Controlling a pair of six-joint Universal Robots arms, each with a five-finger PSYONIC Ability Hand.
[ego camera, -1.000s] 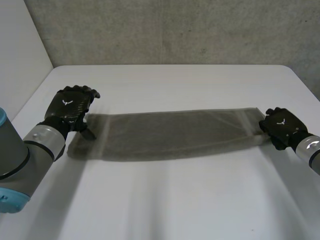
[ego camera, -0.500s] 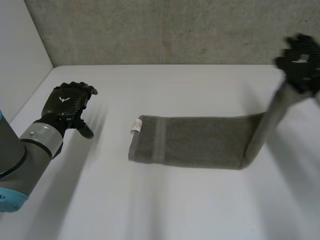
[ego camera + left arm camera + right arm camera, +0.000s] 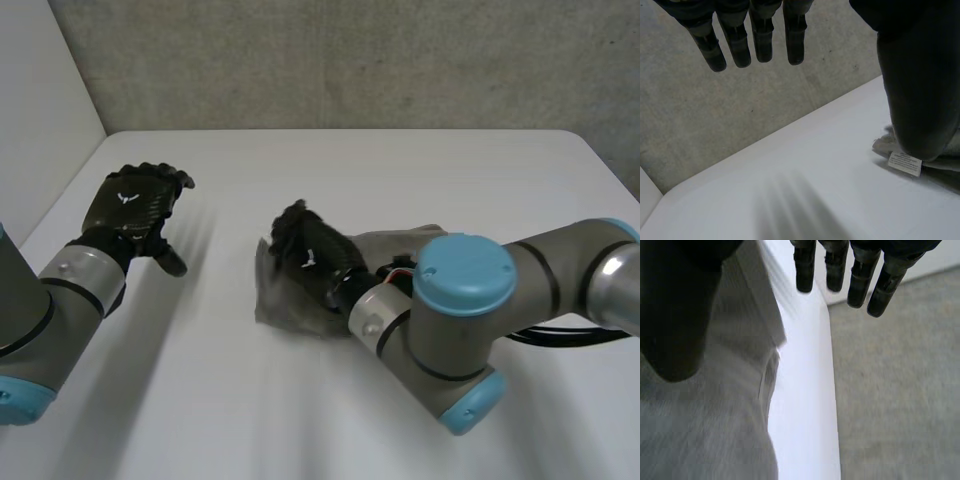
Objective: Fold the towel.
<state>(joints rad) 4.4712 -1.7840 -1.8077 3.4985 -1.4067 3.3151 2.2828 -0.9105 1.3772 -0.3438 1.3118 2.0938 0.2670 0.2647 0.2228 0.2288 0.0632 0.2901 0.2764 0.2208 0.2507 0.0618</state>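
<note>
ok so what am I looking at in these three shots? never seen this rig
It is a robot with two arms at a white table, each arm ending in a black hand. The wide shot comes from a head camera behind the arms, looking down. The other two come from a camera on each wrist, looking along that hand's palm. One grey towel lies on the table, partly hidden under the right arm. The left hand hangs over bare table beside it, fingers straight, holding nothing; its wrist view catches the towel's white label. The right hand is at the towel's end nearer the left hand. Its fingers are straight, with no cloth between them.
</note>
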